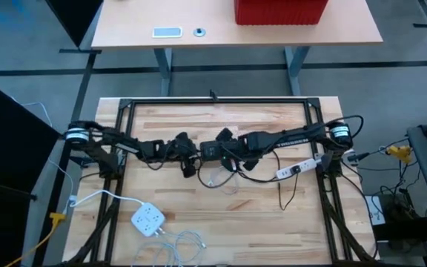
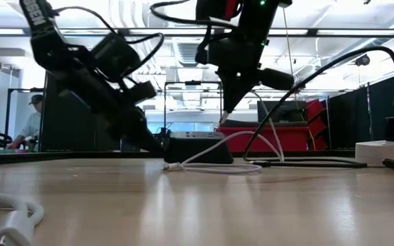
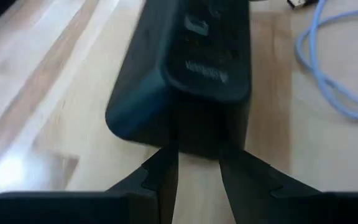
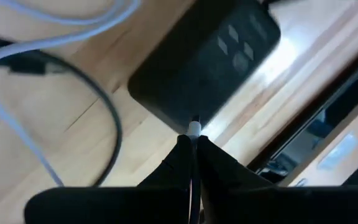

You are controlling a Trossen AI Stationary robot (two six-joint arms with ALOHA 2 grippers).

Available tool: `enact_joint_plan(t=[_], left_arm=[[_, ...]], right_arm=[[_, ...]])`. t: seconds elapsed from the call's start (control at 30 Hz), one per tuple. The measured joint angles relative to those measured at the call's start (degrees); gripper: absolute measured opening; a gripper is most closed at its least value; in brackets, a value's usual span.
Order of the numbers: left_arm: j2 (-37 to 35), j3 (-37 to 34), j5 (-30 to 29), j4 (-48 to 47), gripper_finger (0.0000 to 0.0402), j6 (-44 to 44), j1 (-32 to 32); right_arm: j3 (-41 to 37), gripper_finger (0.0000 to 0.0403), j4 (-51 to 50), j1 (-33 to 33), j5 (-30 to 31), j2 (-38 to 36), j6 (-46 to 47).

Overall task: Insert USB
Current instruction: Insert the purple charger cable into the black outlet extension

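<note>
Mid-counter (image 1: 273, 215), the left tool (image 3: 197, 163) clamps the black hub (image 3: 185, 68); the right tool (image 4: 195, 144) pinches the white plug (image 4: 194, 128) just beside it.

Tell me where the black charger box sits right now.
In the high view the black charger box lies mid-table between both grippers; the left gripper grips its end, and the right gripper holds a USB plug beside it.

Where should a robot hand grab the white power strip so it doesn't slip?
Probably across the middle of the white power strip, coming straight down from above. It lies flat on the table, long and narrow, so its two long sides suit the fingers. Its cable leaves one end, so avoid that end.
</note>
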Motion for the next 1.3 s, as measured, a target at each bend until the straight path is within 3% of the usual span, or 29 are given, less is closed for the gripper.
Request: enact_joint_plan(t=[0.17,0.4,0.6,0.87,0.97,1.13,1.3], left_arm=[[3.39,5.46,0.02,0.24,0.0105,12.34,1.54],[8.76,14.26,0.04,-0.05,0.0105,20.85,3.37],[9.75,17.47,-0.12,-12.81,0.0105,21.72,3.72],[4.3,13.34,0.1,-13.39,0.0105,20.04,3.94],[2.11,10.8,0.94,-10.32,0.0105,20.04,4.14],[-0.96,5.12,7.23,-3.0,0.0105,19.16,4.58],[-3.48,1.88,8.27,1.18,0.0105,17.94,4.51]], right_arm=[[0.04,0.0,-3.07,1.43,0.28,-0.02,-8.58],[0.7,0.0,-4.09,1.42,0.22,-0.24,-17.33],[0.7,0.0,-4.49,0.48,0.07,-0.32,-20.82],[0.61,0.0,-4.29,-4.6,-2.27,-0.1,-29.55],[0.61,0.0,-3.46,-4.37,-1.76,-0.1,-36.16],[0.55,0.0,0.18,-3.05,0.22,1.6,-43.27],[0.65,0.0,2.26,-2.61,1.23,3.12,-44.6]])
